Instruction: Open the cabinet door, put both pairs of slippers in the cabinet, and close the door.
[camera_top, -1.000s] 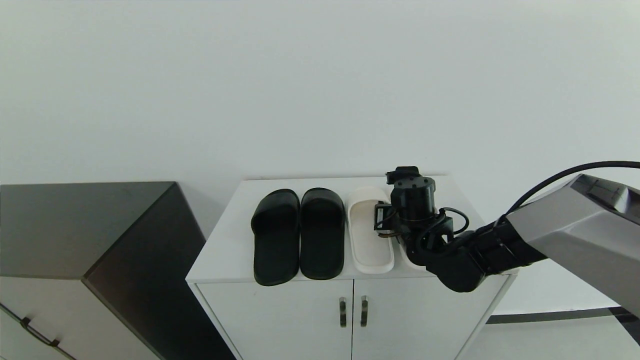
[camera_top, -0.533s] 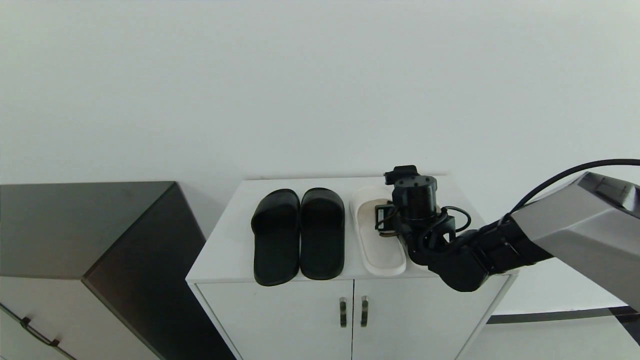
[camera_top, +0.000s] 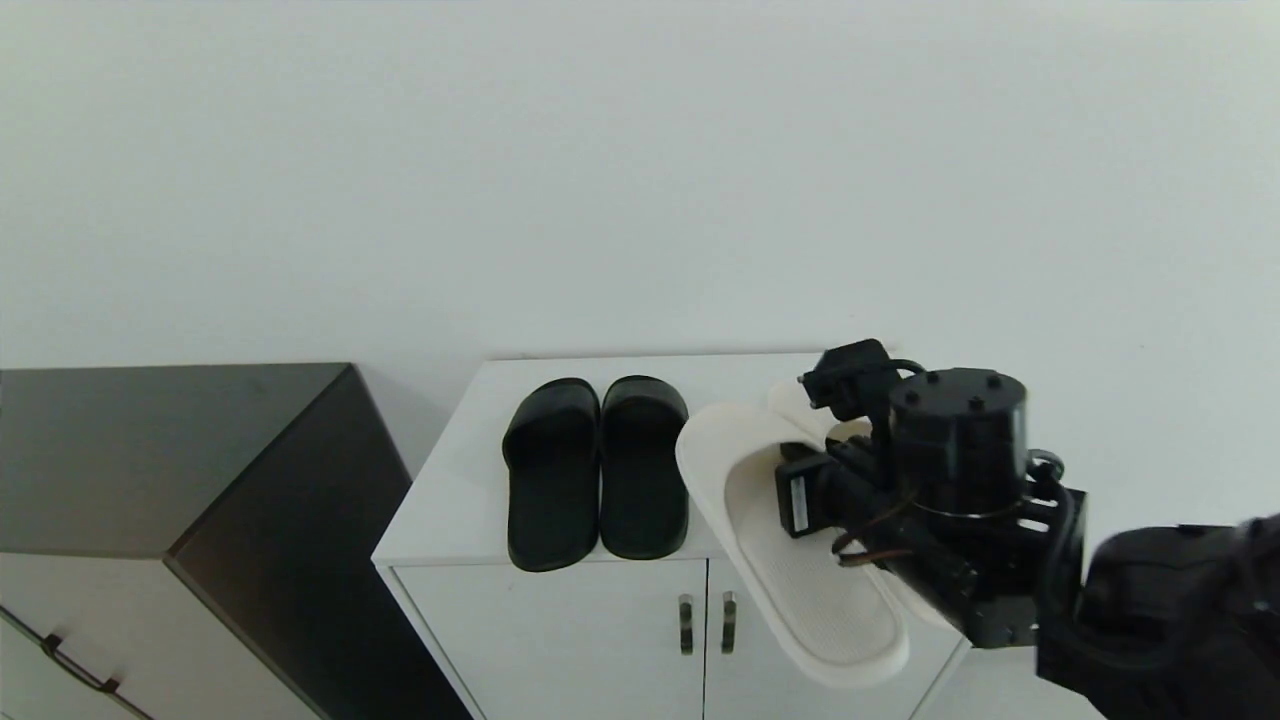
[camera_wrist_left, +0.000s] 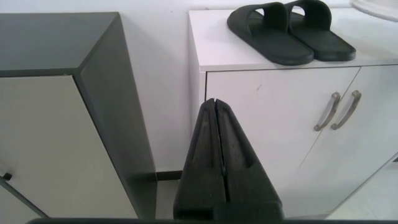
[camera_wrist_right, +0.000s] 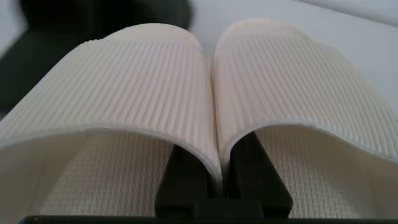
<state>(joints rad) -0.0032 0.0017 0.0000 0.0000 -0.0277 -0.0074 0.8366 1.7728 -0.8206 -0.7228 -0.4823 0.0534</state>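
Observation:
A black pair of slippers (camera_top: 597, 465) (camera_wrist_left: 292, 31) lies side by side on the white cabinet (camera_top: 455, 490). Its two doors are shut, with handles (camera_top: 706, 623) (camera_wrist_left: 339, 111) at the middle. My right gripper (camera_top: 800, 455) (camera_wrist_right: 214, 180) is shut on the white pair of slippers (camera_top: 800, 570), pinching the two inner strap walls (camera_wrist_right: 214, 134) together. The pair hangs in the air, tilted, in front of the cabinet's right front corner. My left gripper (camera_wrist_left: 214, 106) is shut on nothing, low in front of the cabinet's left side.
A dark grey cabinet (camera_top: 170, 450) (camera_wrist_left: 56, 43) with a pale front stands close to the left of the white one. A plain white wall (camera_top: 640, 180) rises behind both.
My right gripper has lifted the white pair off the cabinet top and drawn it back towards me and to the right. The black pair has not moved.

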